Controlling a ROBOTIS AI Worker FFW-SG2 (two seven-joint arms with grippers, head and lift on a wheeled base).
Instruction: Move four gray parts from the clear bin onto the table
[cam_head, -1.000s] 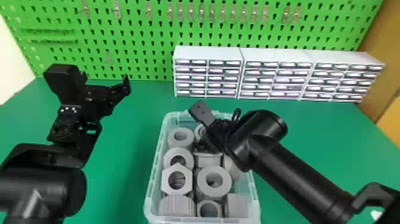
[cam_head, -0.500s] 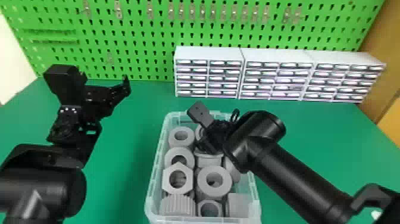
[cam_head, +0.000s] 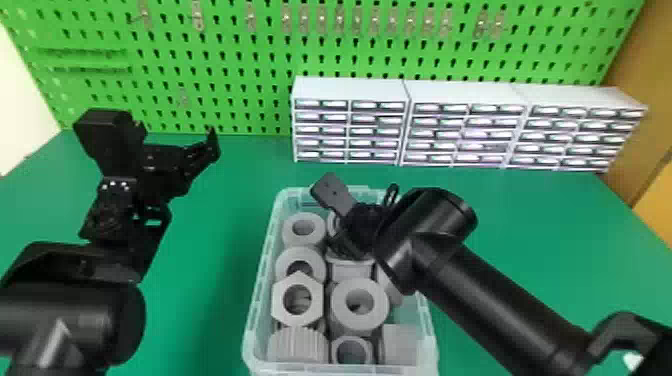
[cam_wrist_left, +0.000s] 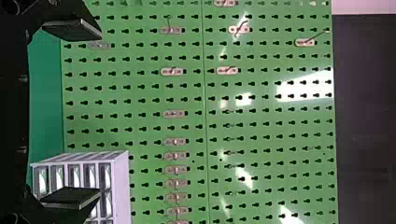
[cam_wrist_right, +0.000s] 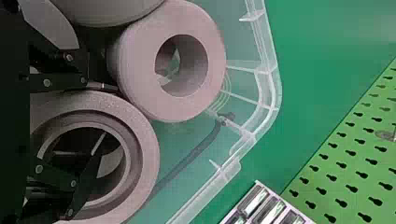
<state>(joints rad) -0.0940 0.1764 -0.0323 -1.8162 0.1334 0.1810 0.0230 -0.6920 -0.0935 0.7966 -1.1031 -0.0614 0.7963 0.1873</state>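
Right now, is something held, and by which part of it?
The left claw holds nothing. The right claw is at the rim of a gray ring in the clear bin; whether it grips cannot be told.

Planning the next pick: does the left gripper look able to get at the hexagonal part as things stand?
Probably yes: the hexagonal part lies uncovered in the bin, and the left gripper is open and empty. The right arm, over the bin's far right, seems to leave room.
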